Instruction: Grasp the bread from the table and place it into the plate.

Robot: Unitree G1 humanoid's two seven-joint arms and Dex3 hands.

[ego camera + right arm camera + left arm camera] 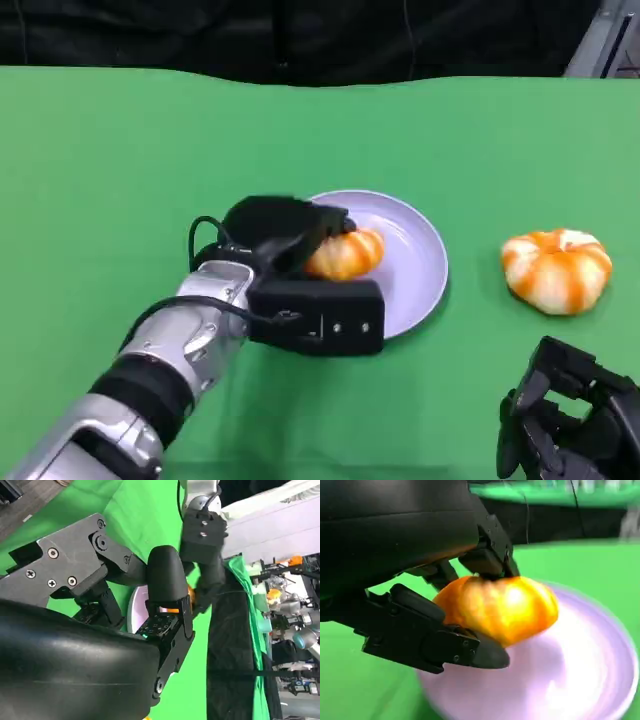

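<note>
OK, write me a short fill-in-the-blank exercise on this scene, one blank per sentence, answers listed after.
1. The bread over the plate is held by the robot's ____ hand.
2. The tablecloth is ____ in colour.
3. A second bread lies on the cloth, on the plate's ____ side in the head view.
4. The right hand holds ____.

Missing words: left; green; right; nothing

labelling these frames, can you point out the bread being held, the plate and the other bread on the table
orange glazed bread held by the left hand (505,607): left wrist view, on its shiny top face.
round pale lilac plate (420,255): head view, on its bare right side.
orange and white striped bread on the green table (556,270): head view, on its middle.
</note>
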